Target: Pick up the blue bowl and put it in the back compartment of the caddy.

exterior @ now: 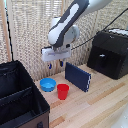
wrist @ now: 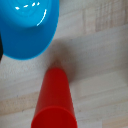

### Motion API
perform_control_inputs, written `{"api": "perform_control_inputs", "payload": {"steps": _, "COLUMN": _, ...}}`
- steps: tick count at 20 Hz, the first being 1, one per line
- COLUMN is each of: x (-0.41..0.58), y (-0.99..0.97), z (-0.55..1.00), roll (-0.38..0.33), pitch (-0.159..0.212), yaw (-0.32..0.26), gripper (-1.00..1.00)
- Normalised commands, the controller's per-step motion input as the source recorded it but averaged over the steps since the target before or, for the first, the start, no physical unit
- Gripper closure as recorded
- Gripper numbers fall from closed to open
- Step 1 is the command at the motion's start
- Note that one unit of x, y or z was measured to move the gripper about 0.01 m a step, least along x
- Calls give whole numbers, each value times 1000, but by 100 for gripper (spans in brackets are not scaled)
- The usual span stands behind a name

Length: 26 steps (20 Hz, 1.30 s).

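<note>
Wooden table (exterior: 100,100); arm bent over, gripper (exterior: 55,64) hanging above blue bowl (exterior: 48,84), jaws open. Red cup (exterior: 62,91) just beside bowl; caddy (exterior: 20,100) nearby.

The bowl (exterior: 47,84) sits between the caddy (exterior: 20,100) and the cup (exterior: 62,91).

No text, label, brand, number or sign can be read in either view. The black machine (exterior: 109,52) beside the dark-blue book (exterior: 78,76) shows no legible marking, and the caddy (exterior: 20,100) bears none either.
</note>
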Motion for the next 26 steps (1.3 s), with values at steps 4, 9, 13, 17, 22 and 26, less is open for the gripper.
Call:
{"api": "perform_control_inputs", "payload": {"steps": 4, "x": 289, "y": 120, "z": -378, "roll": -43, "pitch": 17, "yaw": -21, "gripper": -100}}
{"api": "perform_control_inputs", "payload": {"steps": 9, "x": 177, "y": 20, "z": -418, "roll": -36, "pitch": 44, "yaw": -1, "gripper": -100}}
{"api": "perform_control_inputs", "payload": {"steps": 13, "x": 73, "y": 25, "z": -361, "roll": -43, "pitch": 61, "yaw": 0, "gripper": -100}}
{"api": "perform_control_inputs", "payload": {"steps": 17, "x": 184, "y": 166, "z": -251, "roll": -75, "pitch": 25, "yaw": 0, "gripper": -100}}
{"api": "perform_control_inputs", "payload": {"steps": 22, "x": 157, "y": 191, "z": -146, "roll": -62, "pitch": 3, "yaw": 0, "gripper": 100}}
{"api": "perform_control_inputs", "payload": {"steps": 26, "x": 50, "y": 204, "z": -69, "roll": -49, "pitch": 5, "yaw": -5, "gripper": 100}}
